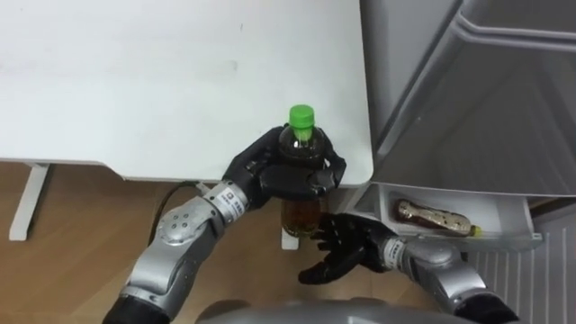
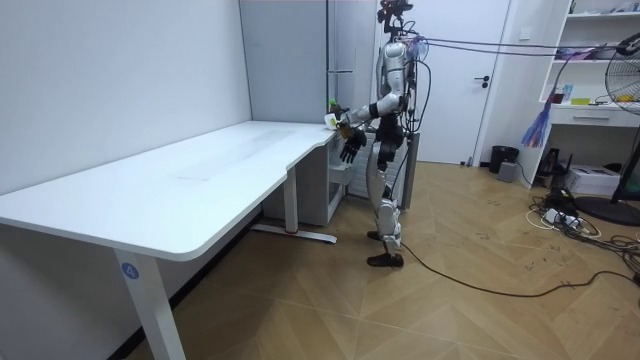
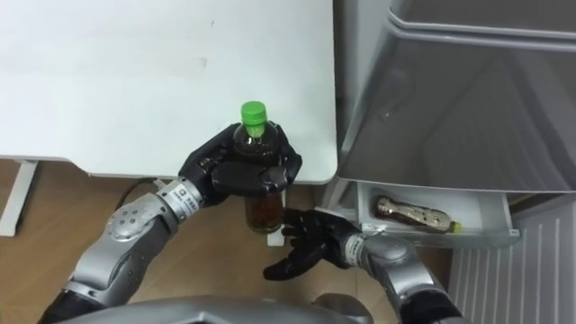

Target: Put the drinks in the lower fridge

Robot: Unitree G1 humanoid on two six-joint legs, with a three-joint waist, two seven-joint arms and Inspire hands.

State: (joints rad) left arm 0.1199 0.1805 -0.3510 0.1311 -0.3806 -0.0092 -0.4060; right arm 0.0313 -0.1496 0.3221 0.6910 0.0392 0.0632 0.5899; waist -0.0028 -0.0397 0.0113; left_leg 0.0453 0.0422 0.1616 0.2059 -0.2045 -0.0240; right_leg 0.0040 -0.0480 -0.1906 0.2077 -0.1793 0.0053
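White desk [image 1: 135, 81] beside grey fridge [image 1: 396, 81], bottle [image 1: 302, 133] gripped in left hand [image 1: 270, 175].

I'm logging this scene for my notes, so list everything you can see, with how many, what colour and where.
held bottle: one, brown drink with a green cap, upright in the left hand at the desk's corner
lying bottle: one, brown, on its side in the open drawer
drawer: one, white, pulled out low on the fridge
fridge: one, grey, right of the desk
desk: one, white, ahead and to the left
door: one, white, far wall in the room view
fan: one, dark, at the room view's right edge
left hand: one, black, curled round the held bottle
right hand: one, black, fingers relaxed, by the held bottle's base, holding nothing
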